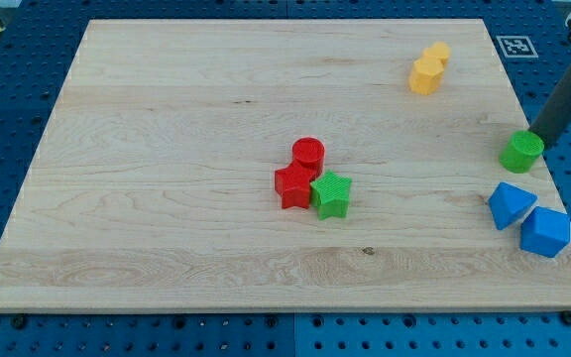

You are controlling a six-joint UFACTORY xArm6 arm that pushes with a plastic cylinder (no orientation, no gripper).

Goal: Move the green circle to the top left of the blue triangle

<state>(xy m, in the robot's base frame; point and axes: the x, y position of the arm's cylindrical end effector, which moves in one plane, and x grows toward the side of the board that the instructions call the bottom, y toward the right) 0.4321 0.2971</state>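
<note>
Camera view, left to right: we see a light wooden board (167,149) on a blue perforated table (8,59), with the board's left half carrying no blocks.

Near the centre sits a tight cluster of three. The red block (292,186), an irregular shape we can't name, is leftmost. The red cylinder (308,154) sits just behind it on the far side, touching. The green star (331,194) is pressed against the red block's right side.

Further right, at the far edge of the board, two yellow blocks are in contact: a yellow hexagon-like block (425,75) and a smaller yellow block (439,52) behind it, shape unclear.

On the right edge is the green circle (521,152), a short cylinder, standing upright. Our rod comes down from the upper right corner, and my tip (535,138) is against the circle's far-right side, touching or nearly so; we can't tell which from this angle. The tool is a plain rod, so no jaws to spread or press; it holds nothing.

Nearer to us than the circle, only a small gap from it, are two blue blocks touching each other: the blue triangle (511,204) and, to its right and slightly nearer, a blue cube-like block (545,233) at the board's right edge. The green circle currently lies on the far side of the blue triangle, slightly right of it.

A fiducial tag (514,46) sits on the table past the board's far-right corner.
</note>
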